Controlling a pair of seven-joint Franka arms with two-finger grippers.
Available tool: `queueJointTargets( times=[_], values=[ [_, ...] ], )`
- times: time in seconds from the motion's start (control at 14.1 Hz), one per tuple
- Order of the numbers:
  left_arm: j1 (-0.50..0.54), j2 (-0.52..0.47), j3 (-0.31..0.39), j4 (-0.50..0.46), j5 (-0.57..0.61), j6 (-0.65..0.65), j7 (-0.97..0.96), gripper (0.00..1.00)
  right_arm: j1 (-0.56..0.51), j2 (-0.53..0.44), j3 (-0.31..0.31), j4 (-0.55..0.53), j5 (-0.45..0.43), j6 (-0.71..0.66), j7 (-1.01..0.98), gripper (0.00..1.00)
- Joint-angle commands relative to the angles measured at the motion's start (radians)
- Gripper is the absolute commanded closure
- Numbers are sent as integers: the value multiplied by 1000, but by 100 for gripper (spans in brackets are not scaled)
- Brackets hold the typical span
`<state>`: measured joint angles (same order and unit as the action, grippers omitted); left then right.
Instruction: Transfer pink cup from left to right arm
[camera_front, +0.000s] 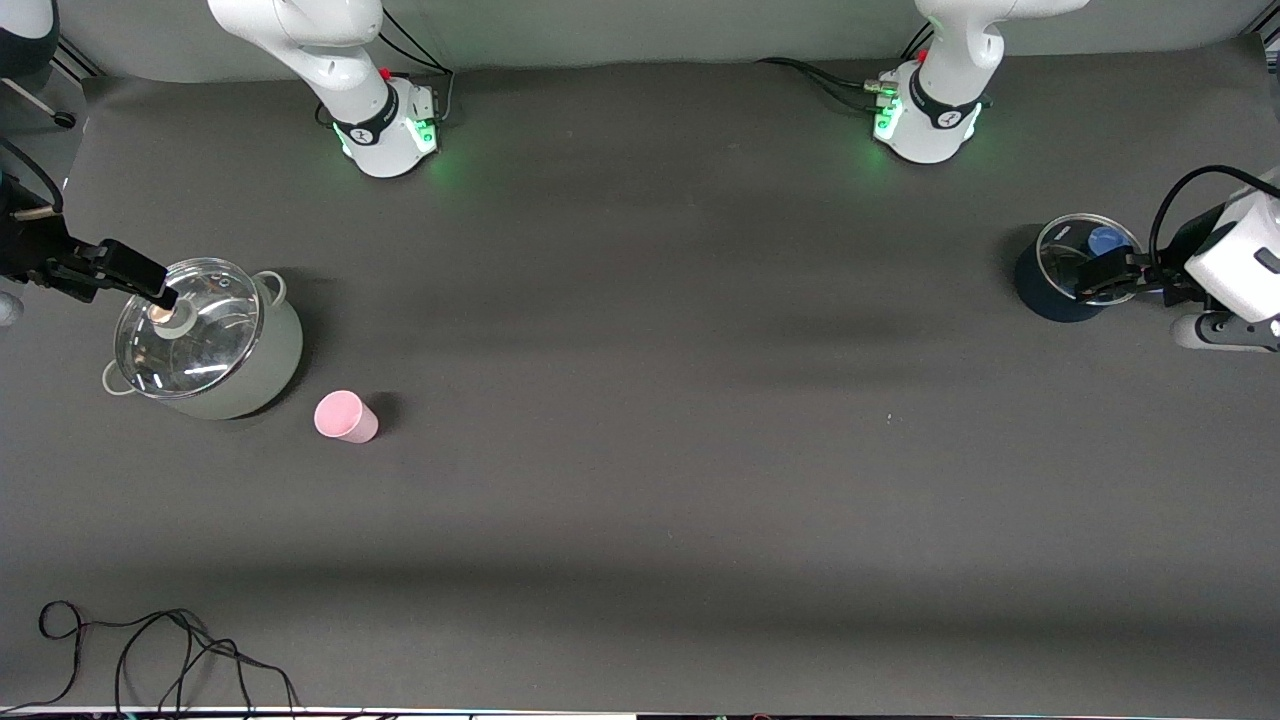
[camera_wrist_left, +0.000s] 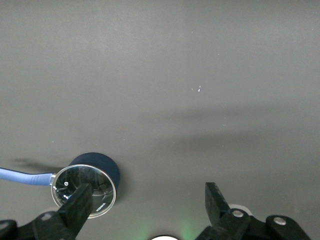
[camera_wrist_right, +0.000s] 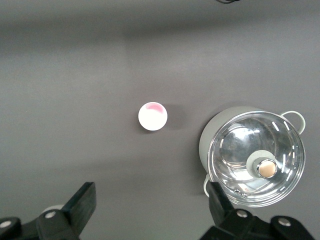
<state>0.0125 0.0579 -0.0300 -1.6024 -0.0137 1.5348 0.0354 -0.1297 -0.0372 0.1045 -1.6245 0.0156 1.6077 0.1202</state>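
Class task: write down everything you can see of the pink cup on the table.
The pink cup is a small, plain, pale-pink tumbler, plastic by its look, tapered and without a handle. It stands on the dark table, beside the lidded grey-green pot and nearer to the front camera. Nothing touches it but the table.

Surface: a table (camera_front: 640, 330) under a dark grey cloth carried everything.
Landmark: a pale green pot (camera_front: 205, 340) with a glass lid stood at the right arm's end of the table.
Pink cup (camera_front: 345, 416): it stood upright on the cloth just beside the pot, nearer the front camera and apart from it.
Dark blue pot (camera_front: 1072, 268): it sat well apart from the green pot, at the left arm's end of the table.
Arm bases: two white bases (camera_front: 390, 135) (camera_front: 925, 125) stood farther from the front camera than the green pot.
Cable (camera_front: 150, 655): a loose black cable lay much nearer the front camera than the green pot.
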Motion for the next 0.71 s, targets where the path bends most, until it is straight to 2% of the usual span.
queueJointTargets(
  times=[0.0, 0.64],
  values=[
    [1, 7, 2, 16, -11, -5, 15, 0, 21, -3, -11, 6, 23, -3, -4, 0],
    [-5, 4, 1, 2, 11, 5, -5, 0, 24, 0, -12, 9, 23, -6, -5, 0]
  ],
)
